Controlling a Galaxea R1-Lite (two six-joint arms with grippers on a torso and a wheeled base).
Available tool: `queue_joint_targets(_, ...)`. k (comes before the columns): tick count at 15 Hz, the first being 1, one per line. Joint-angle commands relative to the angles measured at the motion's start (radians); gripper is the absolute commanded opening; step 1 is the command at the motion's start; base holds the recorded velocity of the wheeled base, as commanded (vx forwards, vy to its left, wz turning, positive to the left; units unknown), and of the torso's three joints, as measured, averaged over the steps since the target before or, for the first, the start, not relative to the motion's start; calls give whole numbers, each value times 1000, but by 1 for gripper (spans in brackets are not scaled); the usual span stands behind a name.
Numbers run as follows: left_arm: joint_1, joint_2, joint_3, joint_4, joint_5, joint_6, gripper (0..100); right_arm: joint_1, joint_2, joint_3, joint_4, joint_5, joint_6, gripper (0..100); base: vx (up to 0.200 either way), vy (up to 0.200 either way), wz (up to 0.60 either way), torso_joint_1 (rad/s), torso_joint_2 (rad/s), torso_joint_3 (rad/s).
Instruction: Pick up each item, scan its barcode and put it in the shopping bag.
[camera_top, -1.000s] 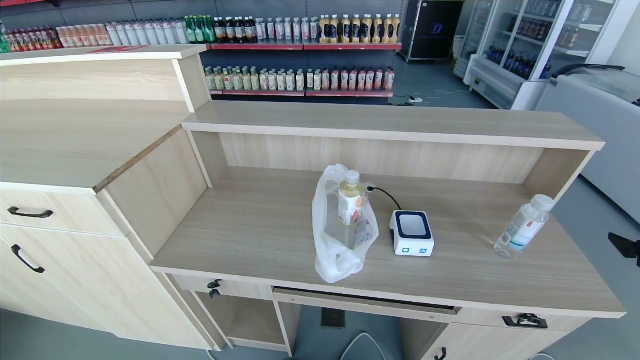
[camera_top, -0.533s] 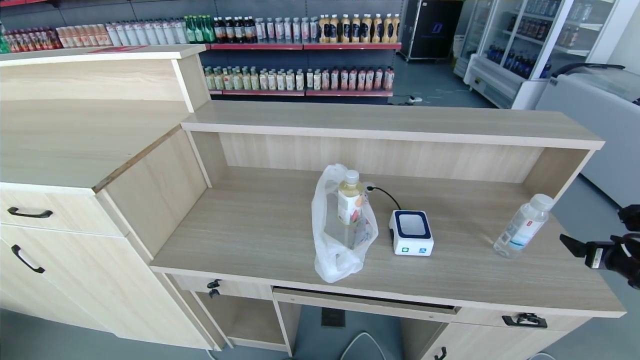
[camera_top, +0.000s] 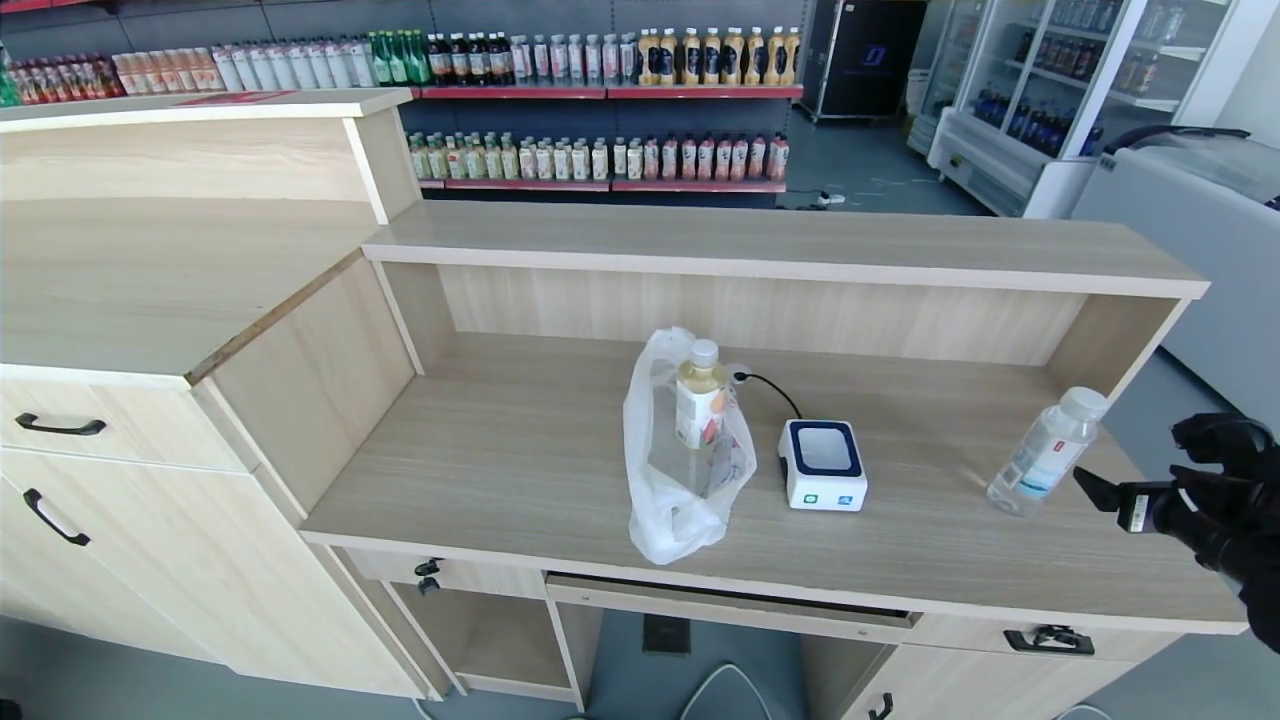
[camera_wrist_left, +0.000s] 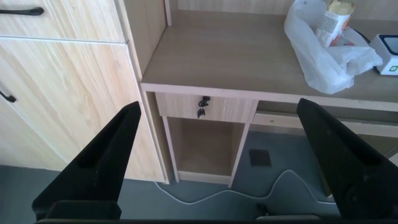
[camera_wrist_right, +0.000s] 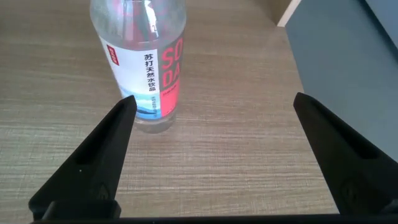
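Water bottle (camera_top: 1045, 455): likely light, smooth, a bit slippery.
Hold: round its middle, on the label (camera_wrist_right: 149, 68).
Right gripper (camera_wrist_right: 211, 165): fingers apart, near it.

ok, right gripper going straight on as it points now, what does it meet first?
Probably the clear bottle on the counter, just ahead of the right gripper, off-centre toward one of its open jaws.
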Motion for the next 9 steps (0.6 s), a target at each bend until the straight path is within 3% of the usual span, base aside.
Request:
queue_joint_targets(1, 0, 0, 0, 0, 0, -1, 100, 34, 42, -21, -3, -12, 0, 100, 0, 0, 0, 0, 0, 0)
queue_joint_targets(9, 0, 0, 0, 0, 0, -1, 100, 99, 71, -67, -36, -123, 1, 100, 0, 0, 0, 0, 0, 0)
